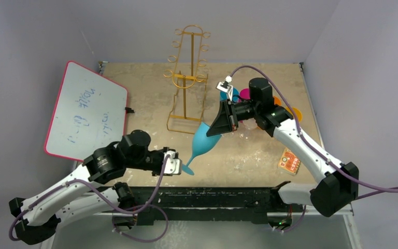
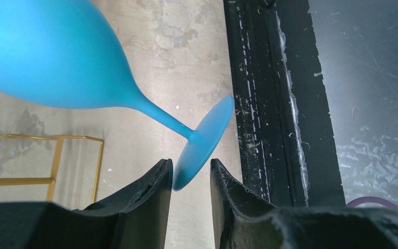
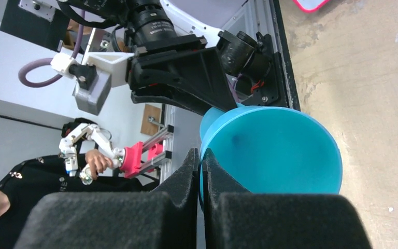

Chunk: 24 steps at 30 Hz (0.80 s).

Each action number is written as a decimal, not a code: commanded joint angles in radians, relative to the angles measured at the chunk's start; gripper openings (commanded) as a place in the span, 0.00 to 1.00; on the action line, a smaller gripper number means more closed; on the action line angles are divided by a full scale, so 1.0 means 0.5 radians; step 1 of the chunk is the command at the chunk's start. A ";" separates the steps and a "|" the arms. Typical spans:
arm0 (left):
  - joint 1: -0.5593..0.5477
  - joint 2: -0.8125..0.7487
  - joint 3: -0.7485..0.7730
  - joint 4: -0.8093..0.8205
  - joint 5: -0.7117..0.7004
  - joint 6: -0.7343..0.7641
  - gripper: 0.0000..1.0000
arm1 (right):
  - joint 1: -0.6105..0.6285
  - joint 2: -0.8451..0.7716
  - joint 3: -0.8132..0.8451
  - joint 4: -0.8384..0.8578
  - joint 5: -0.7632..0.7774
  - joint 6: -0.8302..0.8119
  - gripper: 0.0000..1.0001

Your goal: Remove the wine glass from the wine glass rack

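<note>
Wine glass rim apparently in right gripper

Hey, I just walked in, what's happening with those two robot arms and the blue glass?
The blue wine glass is off the gold wine glass rack and is held tilted in front of it. The right hand is shut on the bowl's rim. The left hand has its fingers slightly apart around the edge of the foot, not clamping it.

The left end effector is held slightly parted (a narrow gap), while the right end effector is pinched tight onto the wine glass rim.
</note>
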 commanded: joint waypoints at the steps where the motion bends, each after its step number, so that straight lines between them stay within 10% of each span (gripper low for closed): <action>1: 0.006 0.055 0.062 -0.024 0.085 -0.048 0.33 | 0.008 -0.041 0.020 0.022 -0.021 -0.017 0.00; 24: 0.006 -0.297 -0.194 0.567 -0.262 -0.601 0.73 | 0.052 -0.134 -0.029 -0.303 0.451 -0.193 0.00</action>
